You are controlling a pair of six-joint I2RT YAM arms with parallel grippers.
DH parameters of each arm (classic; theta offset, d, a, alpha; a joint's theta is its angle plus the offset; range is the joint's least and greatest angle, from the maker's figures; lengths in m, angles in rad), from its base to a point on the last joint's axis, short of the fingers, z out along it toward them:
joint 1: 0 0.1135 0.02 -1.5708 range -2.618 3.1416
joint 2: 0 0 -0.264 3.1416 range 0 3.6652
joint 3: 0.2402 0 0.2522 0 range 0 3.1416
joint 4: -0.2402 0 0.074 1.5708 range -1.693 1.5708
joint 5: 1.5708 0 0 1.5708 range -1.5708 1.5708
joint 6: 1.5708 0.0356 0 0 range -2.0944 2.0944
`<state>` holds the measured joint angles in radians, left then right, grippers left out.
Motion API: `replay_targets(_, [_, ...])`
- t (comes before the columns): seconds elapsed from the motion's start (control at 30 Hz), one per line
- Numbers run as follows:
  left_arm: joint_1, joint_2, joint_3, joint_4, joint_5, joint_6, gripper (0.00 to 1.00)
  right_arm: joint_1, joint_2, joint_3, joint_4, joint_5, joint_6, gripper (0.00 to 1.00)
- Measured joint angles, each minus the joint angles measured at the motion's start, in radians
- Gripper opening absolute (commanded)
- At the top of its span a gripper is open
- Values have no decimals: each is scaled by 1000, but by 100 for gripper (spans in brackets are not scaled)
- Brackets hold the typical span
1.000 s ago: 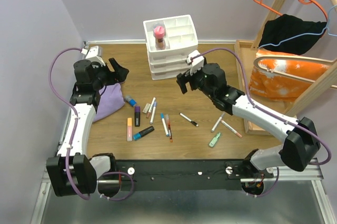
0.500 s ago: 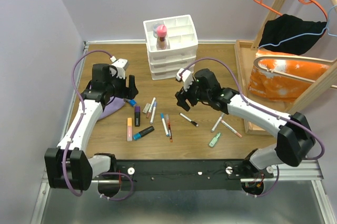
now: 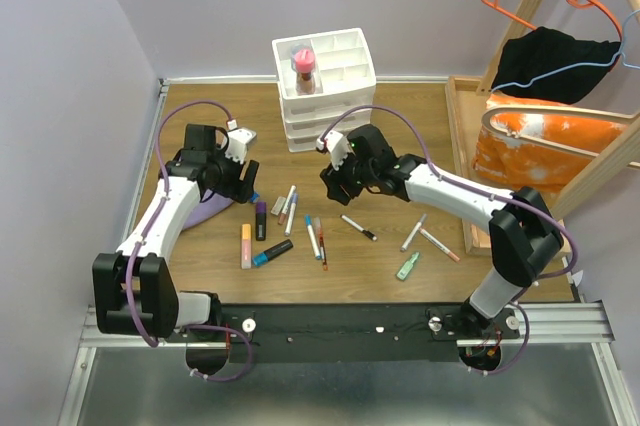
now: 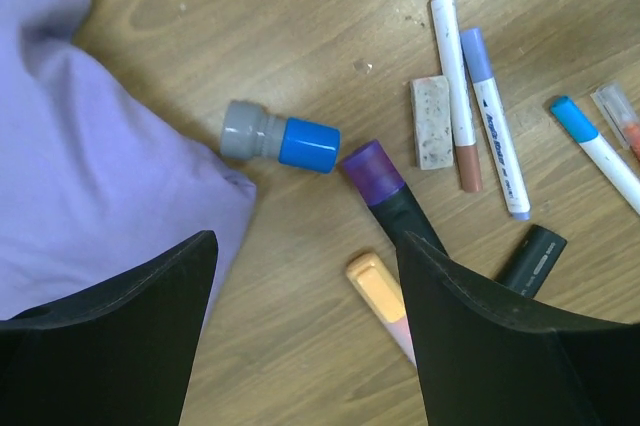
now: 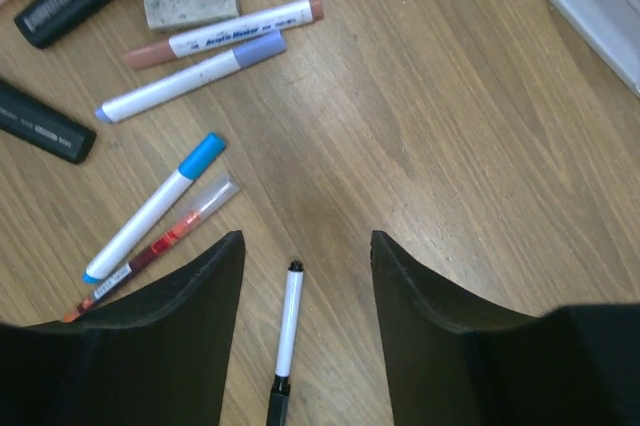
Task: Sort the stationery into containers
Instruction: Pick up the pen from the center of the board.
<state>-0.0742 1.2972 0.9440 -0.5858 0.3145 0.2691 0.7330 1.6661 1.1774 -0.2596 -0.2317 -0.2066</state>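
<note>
Several pens, markers and highlighters, the stationery [image 3: 300, 231], lie scattered on the wooden table in front of the white drawer organiser [image 3: 325, 86], the container. My left gripper [image 3: 243, 186] [image 4: 305, 241] hangs open and empty beside the purple cloth [image 4: 90, 196]. Under it lie an orange highlighter [image 4: 375, 281], a purple-capped black highlighter [image 4: 385, 181] and a blue-capped grey stub [image 4: 280, 138]. My right gripper [image 3: 335, 184] [image 5: 306, 238] is open above the table. A white pen with a black cap [image 5: 288, 331] lies below, between its fingers. It holds nothing.
A pink-topped item [image 3: 303, 61] stands in the organiser's top. An eraser [image 4: 432, 121] lies among the markers. At the right stand a wooden tray-frame [image 3: 465, 166] with an orange object [image 3: 540, 151], hangers and a black cloth [image 3: 555, 61]. Walls close the back and left.
Both arms swung in and down over the scattered pens: the left from the back-left corner, the right leftward from the organiser. The right jaws have narrowed.
</note>
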Motion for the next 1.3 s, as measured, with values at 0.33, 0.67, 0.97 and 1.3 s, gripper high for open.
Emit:
replay_targets(0.33, [0, 64, 117, -6, 37, 77, 81, 0, 5, -17, -109, -11, -53, 50])
replay_targets(0.67, [0, 87, 122, 4, 79, 62, 80, 4, -11, -83, -250, 34, -15, 49])
replay_targets(0.97, [-185, 24, 124, -143, 369, 428, 81, -22, -151, -156, -288, 85, 26, 57])
replay_targets(1.3, [-494, 262, 298, -158, 502, 757, 73, -365, -365, -13, -260, 96, 215, 72])
